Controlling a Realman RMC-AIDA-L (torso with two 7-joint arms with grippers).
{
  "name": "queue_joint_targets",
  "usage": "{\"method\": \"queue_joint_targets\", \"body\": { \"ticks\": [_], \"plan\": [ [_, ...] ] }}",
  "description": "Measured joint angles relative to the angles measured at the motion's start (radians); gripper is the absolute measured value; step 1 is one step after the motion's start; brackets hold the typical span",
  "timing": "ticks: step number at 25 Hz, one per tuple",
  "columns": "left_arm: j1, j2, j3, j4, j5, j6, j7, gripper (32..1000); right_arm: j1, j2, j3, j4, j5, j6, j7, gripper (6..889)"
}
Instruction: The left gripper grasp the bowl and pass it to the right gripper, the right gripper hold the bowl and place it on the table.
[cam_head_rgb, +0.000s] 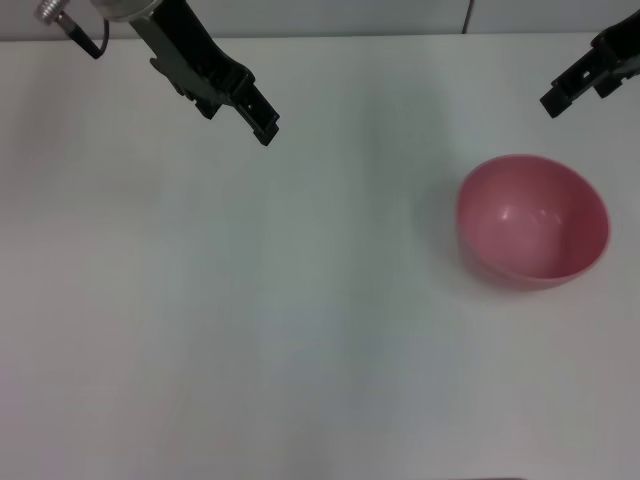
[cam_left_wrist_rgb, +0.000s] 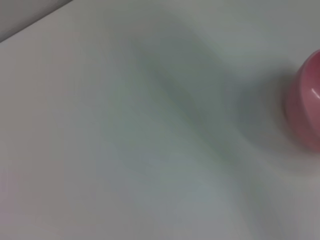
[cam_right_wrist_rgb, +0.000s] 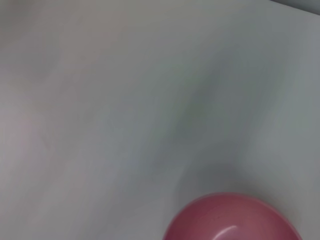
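The pink bowl (cam_head_rgb: 533, 220) stands upright on the white table (cam_head_rgb: 250, 320) at the right, with nothing touching it. My left gripper (cam_head_rgb: 268, 130) hangs above the table at the far left, well away from the bowl, wide open and empty. At the far right, beyond the bowl, my right gripper (cam_head_rgb: 552, 101) hovers with nothing in it. One side of the bowl (cam_left_wrist_rgb: 306, 102) shows at the edge of the left wrist view. The right wrist view catches the bowl's rim (cam_right_wrist_rgb: 230, 220) close below.
The table's back edge (cam_head_rgb: 330, 36) runs along the top of the head view, with a grey wall behind it. Only bare white surface shows around the bowl.
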Motion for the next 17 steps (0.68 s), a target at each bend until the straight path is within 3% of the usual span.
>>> {"method": "queue_joint_targets", "body": {
  "ticks": [17],
  "plan": [
    [-0.003,-0.002,0.0,-0.001,0.0,-0.001,0.004,879,0.003,0.0,-0.002,0.001,-0.009,-0.004,0.002,859]
  ]
}}
